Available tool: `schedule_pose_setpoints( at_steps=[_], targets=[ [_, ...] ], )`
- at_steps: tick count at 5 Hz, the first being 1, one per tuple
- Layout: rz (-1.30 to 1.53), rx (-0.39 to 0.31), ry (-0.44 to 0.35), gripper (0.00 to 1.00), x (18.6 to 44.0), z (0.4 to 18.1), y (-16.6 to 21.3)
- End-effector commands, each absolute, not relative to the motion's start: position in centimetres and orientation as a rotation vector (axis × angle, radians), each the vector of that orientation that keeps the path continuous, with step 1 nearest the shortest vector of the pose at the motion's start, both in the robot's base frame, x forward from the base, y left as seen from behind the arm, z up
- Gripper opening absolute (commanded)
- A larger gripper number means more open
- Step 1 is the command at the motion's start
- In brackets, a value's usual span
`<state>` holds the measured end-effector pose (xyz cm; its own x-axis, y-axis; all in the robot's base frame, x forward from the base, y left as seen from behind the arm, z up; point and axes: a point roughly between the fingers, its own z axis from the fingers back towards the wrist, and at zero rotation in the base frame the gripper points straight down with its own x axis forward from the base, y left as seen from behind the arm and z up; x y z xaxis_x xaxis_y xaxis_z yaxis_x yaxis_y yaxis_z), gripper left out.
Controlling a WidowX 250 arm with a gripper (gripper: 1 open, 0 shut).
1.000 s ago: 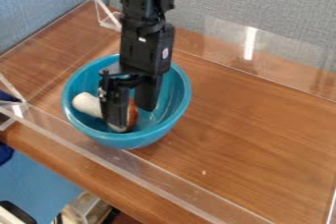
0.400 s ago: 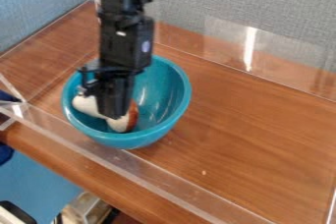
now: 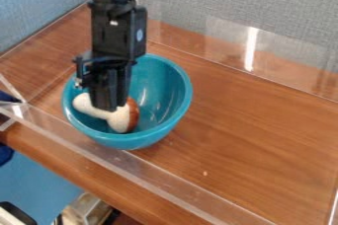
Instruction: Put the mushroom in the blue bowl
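Sitting on the wooden table (image 3: 244, 155), by judgement with its task all but finished:
Blue bowl: the landmark, upright on the tabletop, its teal rim (image 3: 189, 96) wide around what lies inside; the clear strip along the table's front edge passes in front of its lower side.
Robot arm: coming down from above the bowl's far left side, its upper part cut off by the top of the view.
Gripper (image 3: 103, 103): reaching inside the bowl, at the mushroom's stem; the fingers look narrow, close together, but whether they pinch the stem or merely stand against it I cannot tell.
Mushroom (image 3: 122, 120): within the bowl, lying over on its side, pale stem toward the bowl's left wall, reddish-brown cap toward the bowl's middle.
Done: the mushroom is inside the bowl, as asked.
Left: most likely just parting the fingers, if they grip, and lifting the arm clear of the bowl.
Hidden: part of the stem, behind the dark fingers; the fingertips, dark and blurred; where the mushroom meets the bowl's floor.
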<state>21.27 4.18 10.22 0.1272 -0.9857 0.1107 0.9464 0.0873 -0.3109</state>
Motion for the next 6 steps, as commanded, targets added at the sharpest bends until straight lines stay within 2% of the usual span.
schedule_pose_setpoints(
  at_steps=[1,2,3,4,5,6],
  targets=[
    [-1.392,-0.306,0.089,1.0,21.9,11.8,5.0],
    [-1.346,-0.315,0.074,1.0,23.0,12.4,5.1],
    [-1.298,-0.326,0.077,0.0,24.1,12.6,5.2],
    [-1.277,-0.331,0.091,1.0,24.6,11.6,5.5],
    [-1.258,-0.335,0.104,1.0,25.1,10.7,5.8],
    [-1.259,-0.34,0.113,1.0,24.2,11.1,4.8]
  ],
)
